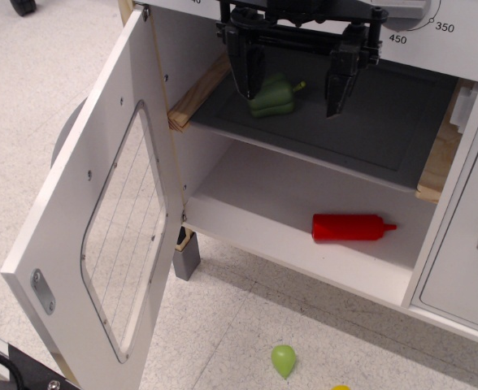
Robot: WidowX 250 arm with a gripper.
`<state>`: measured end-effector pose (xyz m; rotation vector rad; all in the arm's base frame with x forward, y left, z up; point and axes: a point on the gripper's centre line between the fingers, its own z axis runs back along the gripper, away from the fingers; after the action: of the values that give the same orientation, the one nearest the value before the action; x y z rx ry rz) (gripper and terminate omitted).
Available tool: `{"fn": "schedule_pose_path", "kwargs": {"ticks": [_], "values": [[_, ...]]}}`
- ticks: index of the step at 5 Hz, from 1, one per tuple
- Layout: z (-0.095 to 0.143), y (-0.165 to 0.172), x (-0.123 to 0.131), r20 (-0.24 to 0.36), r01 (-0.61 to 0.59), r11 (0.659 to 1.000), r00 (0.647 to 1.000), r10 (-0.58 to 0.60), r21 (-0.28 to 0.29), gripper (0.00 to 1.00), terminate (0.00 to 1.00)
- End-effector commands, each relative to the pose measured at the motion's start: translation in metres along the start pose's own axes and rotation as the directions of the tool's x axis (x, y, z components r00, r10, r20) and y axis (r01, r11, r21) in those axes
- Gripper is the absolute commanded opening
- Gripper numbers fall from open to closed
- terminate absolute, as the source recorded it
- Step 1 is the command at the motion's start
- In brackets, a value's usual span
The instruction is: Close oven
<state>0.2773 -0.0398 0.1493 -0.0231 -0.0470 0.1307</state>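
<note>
I see the oven (320,162) with its door (101,236) swung wide out to the left. On the tray (369,122) inside lies a pepper (273,96), behind my gripper (296,77) fingers. Below the tray, a bottle (351,227) lies on the oven floor, toward the right. On the ground before the oven sits a small pear (283,359).

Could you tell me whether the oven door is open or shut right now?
Open. The oven door is swung wide to the left, exposing the dark tray and the red bottle inside.
</note>
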Motion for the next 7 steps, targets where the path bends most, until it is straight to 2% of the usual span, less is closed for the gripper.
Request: {"fn": "schedule_pose_path", "kwargs": {"ticks": [1,2,3,4,5,6,7], "values": [[0.0,0.0,0.0,0.0,0.0,1.0,1.0,0.0,0.0,1.0,0.0],[0.013,0.034,0.014,0.023,-0.048,0.999,0.999,0.048,0.009,1.0,0.0],[0.016,0.082,0.023,0.098,-0.085,0.996,0.992,0.081,0.038,1.0,0.0],[0.029,0.125,0.025,0.167,-0.129,0.991,0.979,0.12,0.042,1.0,0.0],[0.032,0.156,0.019,0.194,-0.151,0.984,0.972,0.131,0.091,1.0,0.0],[0.027,0.175,0.006,0.154,-0.172,0.98,0.976,0.156,0.1,1.0,0.0],[0.008,0.17,0.002,0.083,-0.192,0.981,0.978,0.189,0.026,1.0,0.0]]}}
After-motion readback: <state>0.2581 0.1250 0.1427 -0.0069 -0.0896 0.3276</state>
